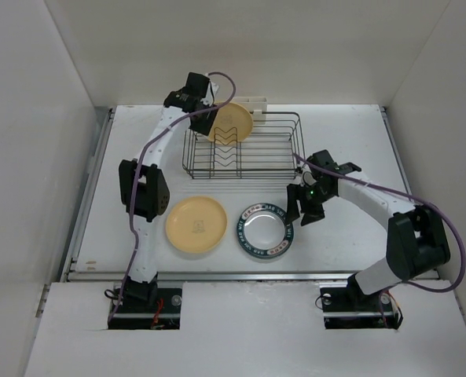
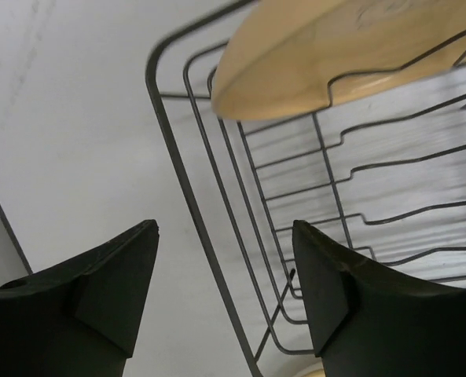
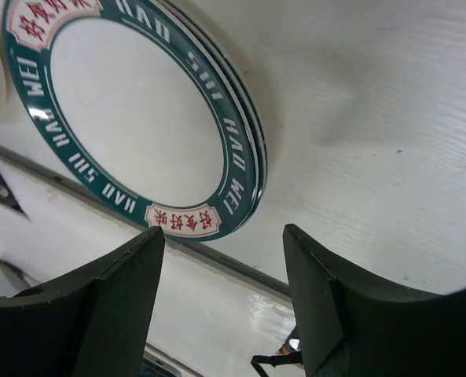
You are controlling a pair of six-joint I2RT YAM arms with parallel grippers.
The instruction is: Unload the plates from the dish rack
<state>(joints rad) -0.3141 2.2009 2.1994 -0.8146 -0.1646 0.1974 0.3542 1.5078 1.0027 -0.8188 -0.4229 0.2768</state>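
The dark wire dish rack [image 1: 272, 149] stands at the back middle of the table. One yellow-orange plate [image 1: 233, 123] stands on edge at its left end. My left gripper [image 1: 205, 118] is open and empty just above the rack's left end; in the left wrist view [image 2: 225, 236] the rack's rim [image 2: 187, 200] runs between the jaws and the plate [image 2: 319, 55] is ahead. A cream plate [image 1: 196, 225] and a white plate with a dark patterned rim [image 1: 266, 229] lie flat in front. My right gripper [image 1: 302, 212] is open and empty beside the patterned plate [image 3: 130, 118]. No white plate with a thin ring shows.
White walls close in the table on three sides. A small white clip [image 1: 256, 104] sits on the rack's far side. The table's front edge rail [image 3: 240, 263] runs in front of my right gripper. A purple cable trails from each arm.
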